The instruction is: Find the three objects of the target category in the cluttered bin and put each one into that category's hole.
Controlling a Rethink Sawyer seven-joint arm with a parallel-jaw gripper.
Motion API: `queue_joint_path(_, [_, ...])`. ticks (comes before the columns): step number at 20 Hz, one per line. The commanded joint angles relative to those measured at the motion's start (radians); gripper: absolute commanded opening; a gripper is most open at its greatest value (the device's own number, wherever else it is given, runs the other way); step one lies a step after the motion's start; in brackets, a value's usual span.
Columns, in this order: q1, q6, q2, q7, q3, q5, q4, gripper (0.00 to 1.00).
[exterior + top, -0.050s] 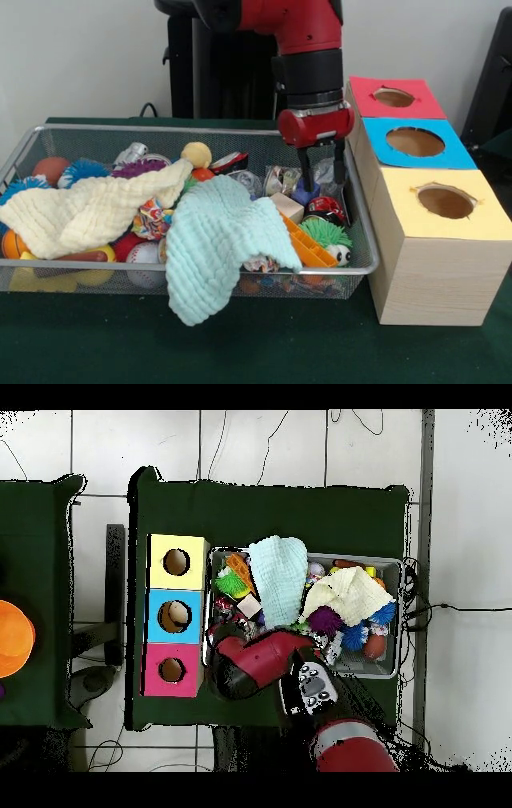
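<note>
Mint cloth (220, 248) spills over the bin (24, 152) front rim, cream cloth (88, 212) to its left. Right of the mint cloth, the gripper (322, 186) dips into the clutter, fingers apart, the left one over a small blue toy (306, 192), perhaps touching. Boxes (436, 240) stand right of the bin.

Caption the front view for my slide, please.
Robot gripper reaches into toy-filled wire bin beside three boxes with holes.

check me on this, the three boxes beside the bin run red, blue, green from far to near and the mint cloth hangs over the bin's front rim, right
Not quite: the front view shows the nearest box topped yellow, not green. The red box and blue box are as you say, and the mint cloth does hang over the bin rim.
</note>
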Motion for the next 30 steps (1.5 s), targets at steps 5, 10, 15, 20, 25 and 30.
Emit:
queue_joint_path(5, [0.139, -0.127, 0.154, 0.117, -0.155, 0.044, -0.123, 1.0])
queue_joint_path(10, [0.17, -0.123, 0.143, 0.116, -0.206, 0.067, -0.117, 1.0])
queue_joint_path(15, [0.157, -0.057, 0.118, 0.098, -0.193, 0.065, -0.105, 1.0])
queue_joint_path(20, [0.157, 0.062, 0.044, 0.08, -0.209, 0.071, -0.037, 1.0])
queue_joint_path(25, [0.301, -0.006, 0.115, 0.157, -0.361, 0.148, -0.059, 1.0])
queue_joint_path(30, [0.334, -0.045, 0.172, 0.175, -0.375, 0.201, -0.063, 1.0])
